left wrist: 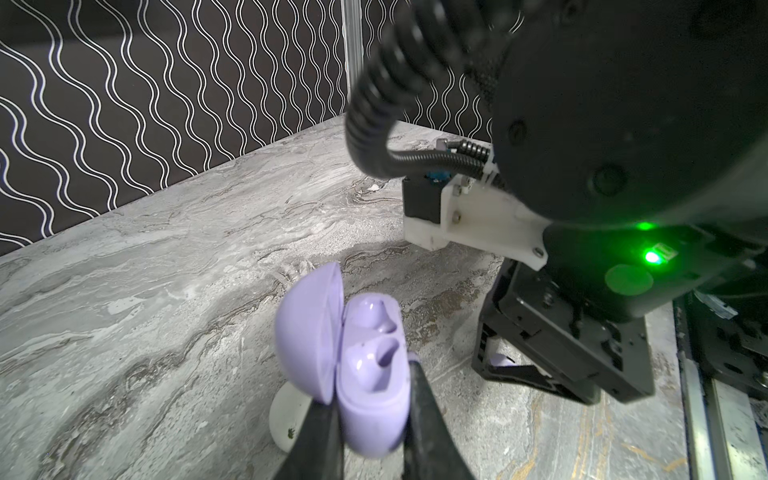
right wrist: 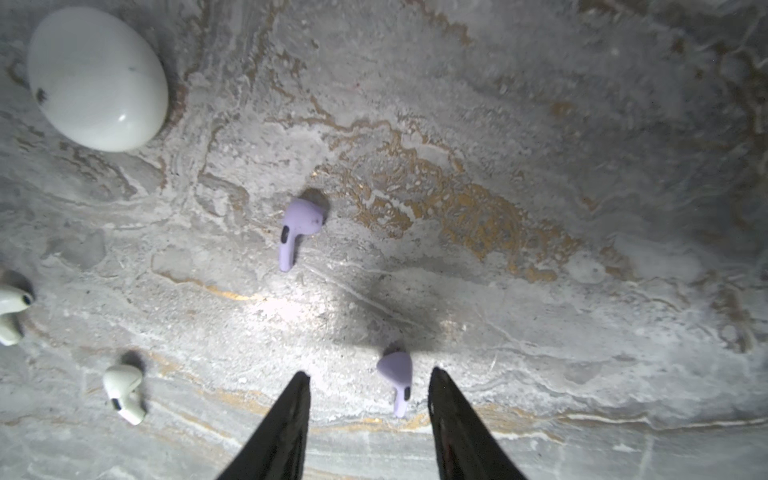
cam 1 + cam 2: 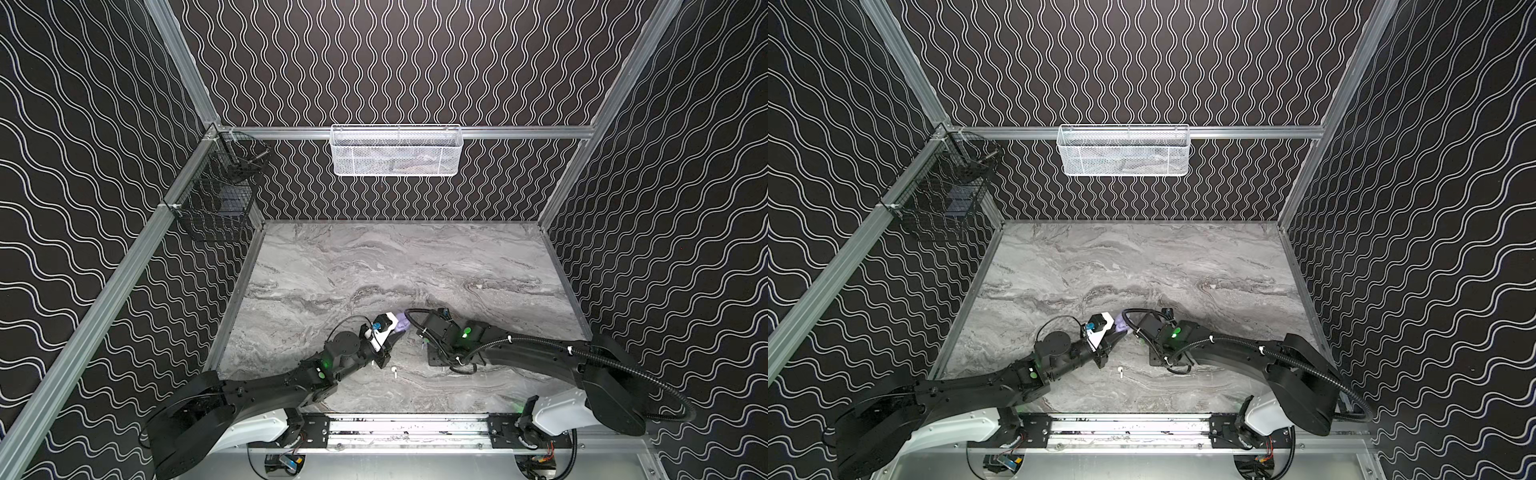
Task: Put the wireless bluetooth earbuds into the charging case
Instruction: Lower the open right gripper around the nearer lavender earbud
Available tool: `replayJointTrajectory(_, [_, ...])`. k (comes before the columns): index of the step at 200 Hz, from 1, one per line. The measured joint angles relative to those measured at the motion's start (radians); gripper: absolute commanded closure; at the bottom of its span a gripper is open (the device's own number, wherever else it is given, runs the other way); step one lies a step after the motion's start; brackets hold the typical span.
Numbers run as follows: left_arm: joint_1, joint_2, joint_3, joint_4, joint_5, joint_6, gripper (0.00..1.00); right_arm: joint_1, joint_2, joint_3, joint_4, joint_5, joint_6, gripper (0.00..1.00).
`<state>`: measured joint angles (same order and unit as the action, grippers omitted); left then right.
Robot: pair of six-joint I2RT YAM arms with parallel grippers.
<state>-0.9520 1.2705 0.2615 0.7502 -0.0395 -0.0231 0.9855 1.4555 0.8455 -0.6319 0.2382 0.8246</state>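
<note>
Gaping open, the lavender case (image 1: 365,409) apparently has empty wells (image 1: 376,361).

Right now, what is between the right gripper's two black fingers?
A purple earbud lies on the table between the right gripper's open jaws, touching neither. The right wrist view shows it.

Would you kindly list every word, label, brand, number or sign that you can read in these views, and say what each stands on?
None can be read.
The lavender charging case, lavender earbuds and white earbuds carry no lettering.
The white case shows only dark specks, not text.
What lies in the white mesh basket is too blurred to tell.
</note>
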Motion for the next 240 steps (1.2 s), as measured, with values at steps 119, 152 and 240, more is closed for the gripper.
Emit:
replayJointTrajectory(119, [0.0, -0.002, 0.0, -0.004, -0.007, 0.0, 1.0, 0.001, 0.084, -0.004, 0.003, -0.039, 0.078, 0.61])
replayJointTrajectory(152, [0.0, -0.002, 0.0, -0.004, -0.007, 0.0, 1.0, 0.001, 0.089, -0.013, 0.006, -0.042, 0.089, 0.64])
replayJointTrajectory(240, [0.0, -0.002, 0.0, -0.004, -0.007, 0.0, 1.0, 0.001, 0.103, -0.02, 0.006, -0.043, 0.099, 0.68])
